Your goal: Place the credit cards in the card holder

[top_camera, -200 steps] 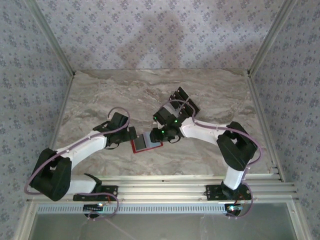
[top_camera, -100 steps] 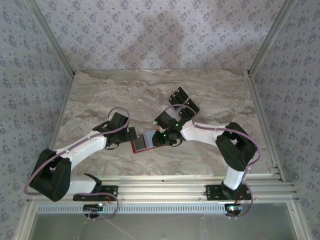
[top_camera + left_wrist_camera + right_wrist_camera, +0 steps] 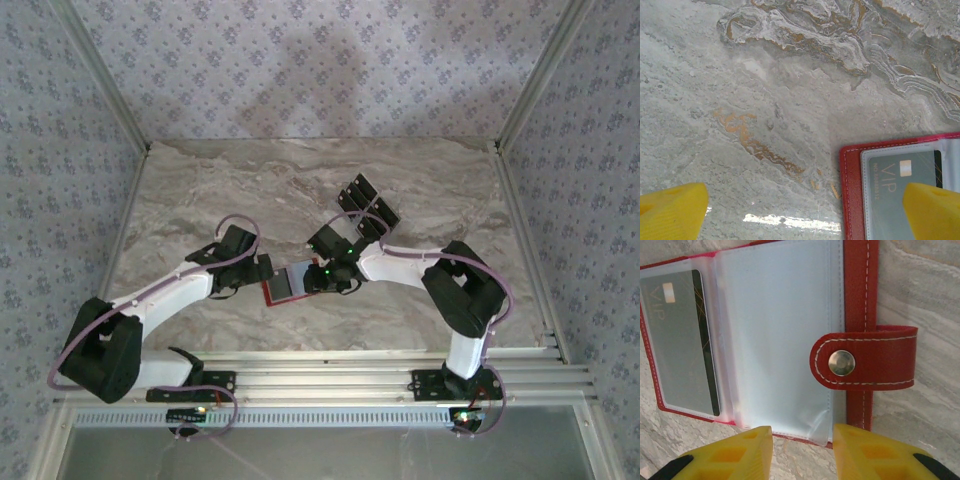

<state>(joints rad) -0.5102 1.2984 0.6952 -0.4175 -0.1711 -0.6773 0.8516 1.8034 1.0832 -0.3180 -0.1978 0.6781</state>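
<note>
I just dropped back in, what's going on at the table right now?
The red card holder lies open on the marble table between the two arms. One dark grey VIP card sits in a clear sleeve; the sleeve beside it looks empty. The right gripper hovers at the holder's edge, partly open, gripping nothing. The left gripper is wide open, one finger over the holder's card side. The other credit cards lie fanned farther back.

Above the yellow fingers (image 3: pixel 875 455) of the right gripper (image 3: pixel 799 442), the card holder (image 3: pixel 860 300) is red with white stitching, a silver snap (image 3: pixel 841 362) and frosted pale-blue sleeves. Its credit card (image 3: pixel 682 340) is dark grey with gold VIP lettering. The table (image 3: pixel 765 100) is grey marble veined rust-orange.
</note>
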